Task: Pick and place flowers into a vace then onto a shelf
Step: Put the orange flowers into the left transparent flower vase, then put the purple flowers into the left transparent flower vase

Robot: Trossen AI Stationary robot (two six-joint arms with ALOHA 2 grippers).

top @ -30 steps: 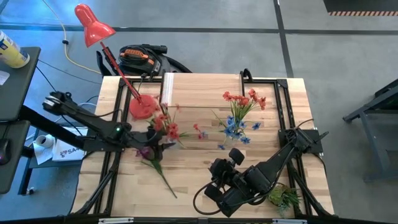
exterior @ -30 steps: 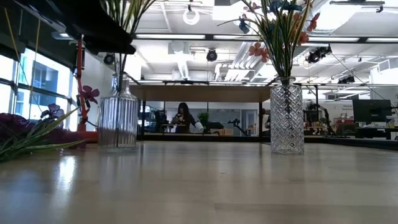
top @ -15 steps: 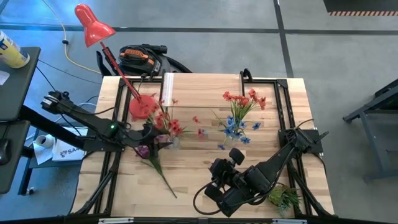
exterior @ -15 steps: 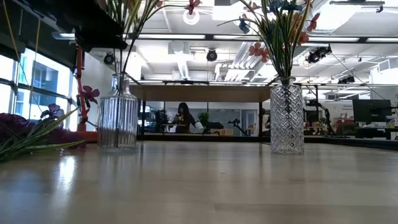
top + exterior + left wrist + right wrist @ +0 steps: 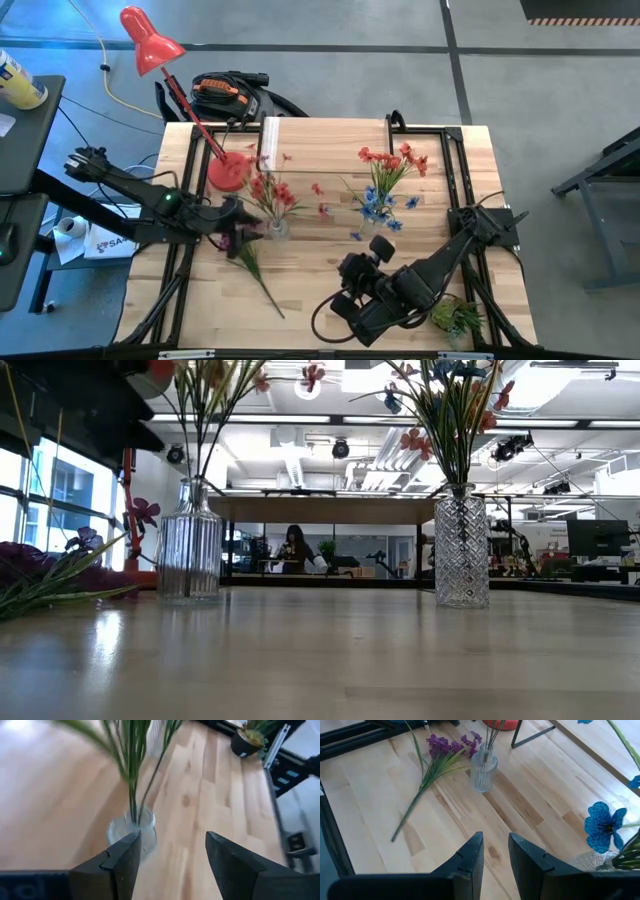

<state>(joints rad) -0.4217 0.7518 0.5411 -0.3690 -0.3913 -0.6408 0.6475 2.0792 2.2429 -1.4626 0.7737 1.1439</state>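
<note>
Change: I see the left gripper [image 5: 232,222] has drawn back from the ribbed vase [image 5: 279,229] toward the table's left edge since a second ago, and the red spray now stands in the vase on its own.
Left gripper: just left of the ribbed vase, not touching it; in its wrist view I see both fingers [image 5: 117,862] spread apart with nothing between them, the vase beyond the gap.
Red spray [image 5: 272,190]: stems down in the ribbed vase, blossoms leaning away from the vase toward the lamp base [image 5: 228,172].
Purple spray [image 5: 436,757]: lying flat on the tabletop just beside the ribbed vase, on its left-gripper side, stem trailing toward the table's front edge.
Cut-glass vase [image 5: 461,547]: right of the ribbed vase, well apart, holding red and blue flowers [image 5: 388,180].
Shelf [image 5: 325,133]: behind the ribbed vase, at the back of the table; no vase on it.
Right gripper [image 5: 378,247]: waiting in front of the cut-glass vase; fingers nearly together, holding nothing.
Leafy plant [image 5: 458,318]: at the front right corner, far from the ribbed vase.
</note>
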